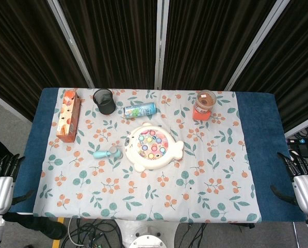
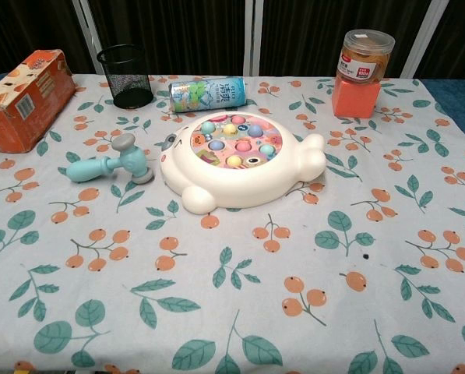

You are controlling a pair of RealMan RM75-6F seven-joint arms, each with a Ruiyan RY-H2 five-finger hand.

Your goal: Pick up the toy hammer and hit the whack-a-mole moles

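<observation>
A teal toy hammer (image 1: 106, 153) (image 2: 111, 164) with a grey head lies flat on the cloth, just left of the whack-a-mole toy. The toy (image 1: 152, 146) (image 2: 240, 160) is cream, whale-shaped, with several pastel moles in its round top. My left hand (image 1: 0, 178) hangs at the table's near left edge, fingers apart, holding nothing. At the near right edge my right hand (image 1: 302, 178) is likewise spread with nothing in it. Both hands are far from the hammer and appear only in the head view.
An orange carton (image 1: 68, 115) (image 2: 23, 97) stands at the far left, beside a black mesh cup (image 1: 104, 101) (image 2: 126, 75). A drink can (image 1: 140, 110) (image 2: 209, 93) lies behind the toy. A lidded jar (image 1: 205, 100) (image 2: 365, 54) sits on an orange block at the far right.
</observation>
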